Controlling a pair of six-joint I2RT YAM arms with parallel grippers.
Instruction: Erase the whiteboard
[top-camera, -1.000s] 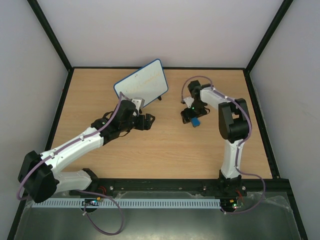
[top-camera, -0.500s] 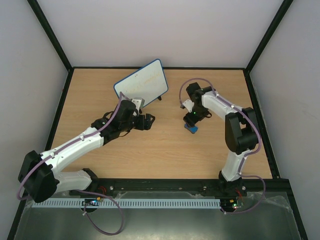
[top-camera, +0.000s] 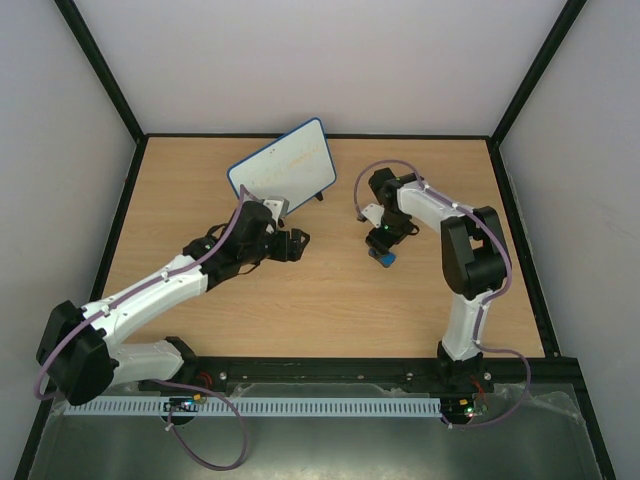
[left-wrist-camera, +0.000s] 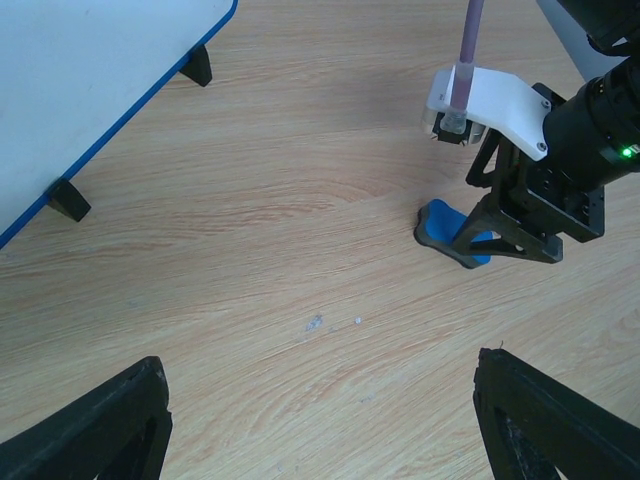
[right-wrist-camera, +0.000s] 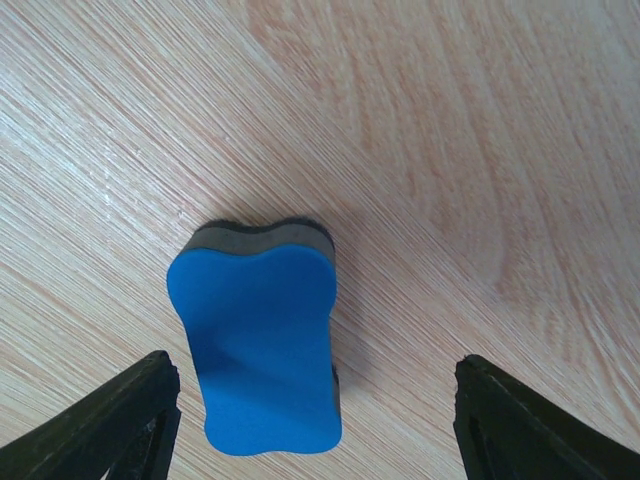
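Whiteboard (top-camera: 282, 168) first: it stands tilted on its black feet at the back of the wooden surface (top-camera: 330, 300), with what look like faint marks on its face. Just in front of the whiteboard the left claw (top-camera: 293, 243) hangs, fingers spread wide, nothing between them. To the whiteboard's right and nearer, a blue eraser (right-wrist-camera: 262, 345) lies flat; the right claw (top-camera: 383, 250) sits low over it, fingers wide on either side, not touching it.

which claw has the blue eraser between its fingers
The right claw, straddling the small blue foam eraser block; the left claw has only wooden tabletop beneath.
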